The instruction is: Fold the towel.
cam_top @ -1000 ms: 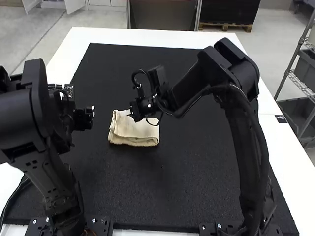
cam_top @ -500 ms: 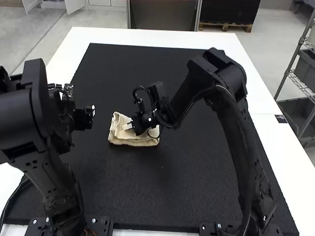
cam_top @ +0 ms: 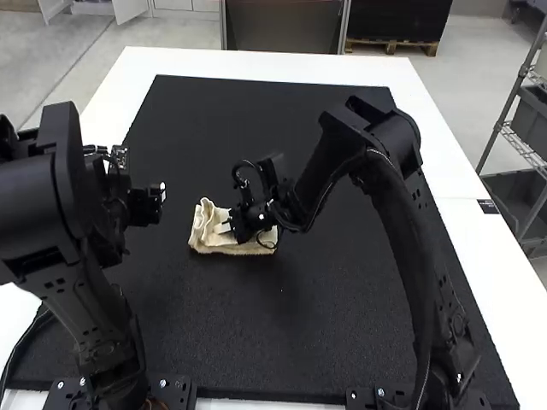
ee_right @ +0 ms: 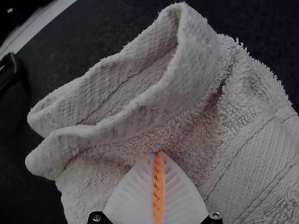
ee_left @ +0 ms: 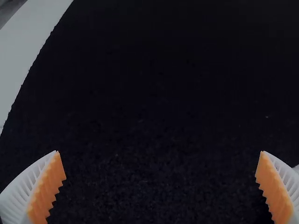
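Observation:
The cream towel (cam_top: 212,237) lies folded in layers on the black mat, its left end rumpled and raised in a curled edge. My right gripper (cam_top: 226,224) is down on it. In the right wrist view, the right gripper (ee_right: 158,154) is shut, its tips against the towel (ee_right: 243,154) beside a raised, looped fold; whether cloth is pinched between them is not visible. My left gripper (cam_top: 161,195) stands above the mat, left of the towel. The left wrist view has the left gripper (ee_left: 161,151) open, with bare mat between its fingers.
The black mat (cam_top: 282,333) covers most of the white table (cam_top: 192,60). The left arm stands along the mat's left side, and the right arm reaches across from the right over the mat's middle.
My right gripper has come down onto the towel, and its arm has lowered and shifted slightly left. The towel's left end has bunched up more. The left arm has kept still.

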Controlling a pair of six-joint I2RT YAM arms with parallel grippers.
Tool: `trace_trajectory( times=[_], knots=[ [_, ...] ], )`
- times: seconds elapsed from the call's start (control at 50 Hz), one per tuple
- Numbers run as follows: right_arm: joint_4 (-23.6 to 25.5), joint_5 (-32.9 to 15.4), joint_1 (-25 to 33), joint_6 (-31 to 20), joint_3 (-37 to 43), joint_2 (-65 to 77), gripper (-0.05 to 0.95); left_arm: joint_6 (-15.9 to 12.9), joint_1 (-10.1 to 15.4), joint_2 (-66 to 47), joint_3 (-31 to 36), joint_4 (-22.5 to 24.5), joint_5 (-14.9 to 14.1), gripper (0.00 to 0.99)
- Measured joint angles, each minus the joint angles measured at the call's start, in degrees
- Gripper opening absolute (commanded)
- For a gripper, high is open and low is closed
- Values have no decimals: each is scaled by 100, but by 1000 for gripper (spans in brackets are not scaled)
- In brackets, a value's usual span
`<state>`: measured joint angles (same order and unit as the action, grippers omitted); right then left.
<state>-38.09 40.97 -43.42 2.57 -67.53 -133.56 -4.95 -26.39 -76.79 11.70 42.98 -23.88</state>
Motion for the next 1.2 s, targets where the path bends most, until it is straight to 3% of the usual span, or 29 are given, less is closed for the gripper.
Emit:
trace_trajectory(
  times=[0.28,0.74,0.94,1.2],
  knots=[
    [17,20,72,269,151,874,-20,103,0,0,0,275,-37,959],
    [-903,-136,1080,629,1029,2435,-20,420,396,-2,0,809,-83,959],
    [-1412,-197,1384,758,1572,2979,-20,538,424,0,9,1036,-83,959],
    [-1950,-210,2059,1040,2236,3971,-20,643,424,459,201,981,-85,959]
  ],
)
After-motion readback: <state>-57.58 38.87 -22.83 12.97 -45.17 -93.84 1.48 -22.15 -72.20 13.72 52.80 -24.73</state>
